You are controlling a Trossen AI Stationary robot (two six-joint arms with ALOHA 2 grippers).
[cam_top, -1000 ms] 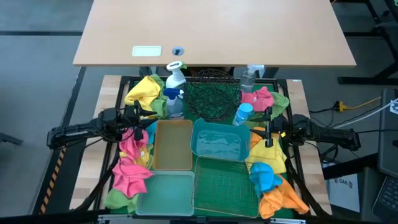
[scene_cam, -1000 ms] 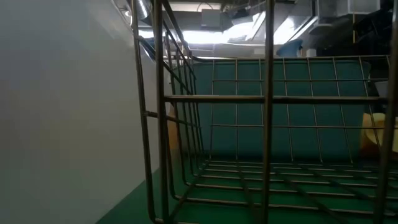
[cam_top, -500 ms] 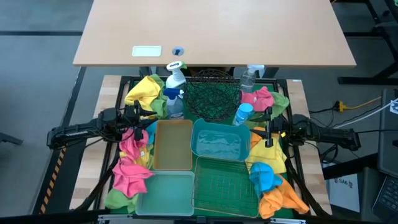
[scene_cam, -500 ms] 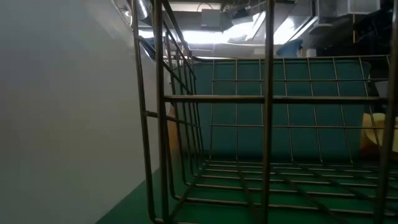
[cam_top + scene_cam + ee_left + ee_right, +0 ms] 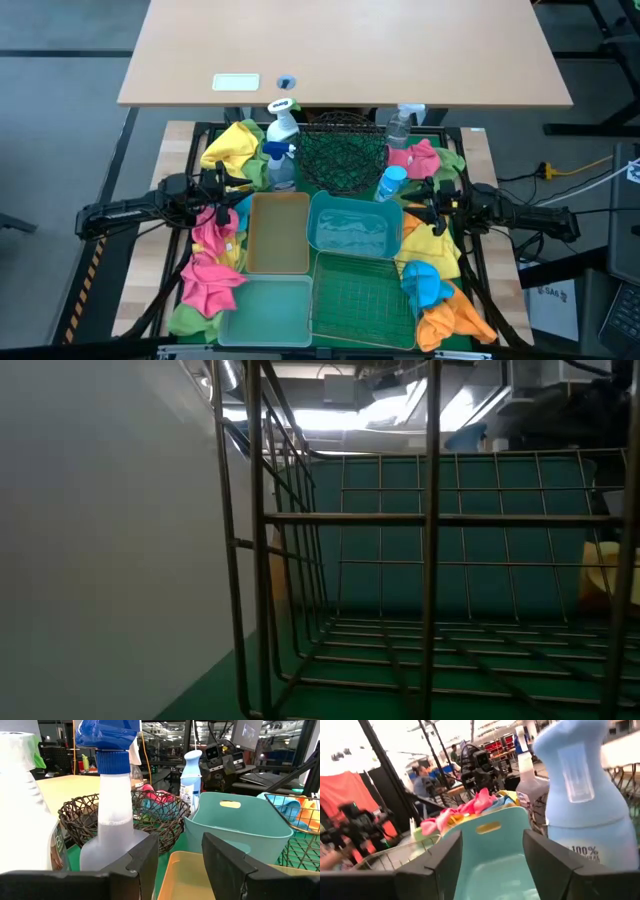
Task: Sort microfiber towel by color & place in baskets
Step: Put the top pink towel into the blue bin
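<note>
Your left gripper (image 5: 238,190) hovers with its fingers apart and nothing between them, just beside the amber plastic bin (image 5: 279,233). Pink fuzzy towels (image 5: 212,262) lie heaped under and behind it, and a yellow towel (image 5: 230,145) sits ahead of it by two spray bottles (image 5: 281,140).

You have five baskets: the amber bin, a pale-green plastic bin (image 5: 265,311), a round black wire-mesh basket (image 5: 342,154), a teal plastic bin (image 5: 354,226) and a green wire rectangular basket (image 5: 363,295).

Your right gripper (image 5: 418,197) also stands parted and empty, next to the teal bin, with a pale-blue bottle (image 5: 390,183) just ahead. Yellow, blue (image 5: 424,283) and orange (image 5: 452,322) towels lie behind it.

The left wrist view (image 5: 178,854) shows cloth beyond the mesh basket (image 5: 122,817). The low view shows wire bars (image 5: 430,540).
</note>
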